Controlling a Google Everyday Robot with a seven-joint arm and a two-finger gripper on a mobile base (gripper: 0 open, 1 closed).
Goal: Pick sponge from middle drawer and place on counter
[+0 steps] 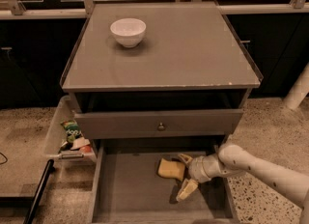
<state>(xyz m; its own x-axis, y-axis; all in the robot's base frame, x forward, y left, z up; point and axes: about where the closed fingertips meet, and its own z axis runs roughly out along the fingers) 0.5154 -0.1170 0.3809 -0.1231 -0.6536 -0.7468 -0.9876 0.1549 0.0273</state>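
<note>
The pale-yellow sponge [171, 169] lies on the floor of the open middle drawer [128, 191], right of its centre. My gripper [184, 175] reaches into the drawer from the right, just right of the sponge. It is open, with one cream finger [185, 159] behind the sponge's right end and the other finger [186, 189] in front of it. The fingers are close to the sponge but do not hold it. The grey counter [188, 49] is the cabinet top above.
A white bowl [128, 31] stands at the counter's back left. A grey drawer front with a round knob [161, 126] sits above the open drawer. A clear bin of snack packets [67, 136] hangs at the left. A white post [298, 90] stands at the right.
</note>
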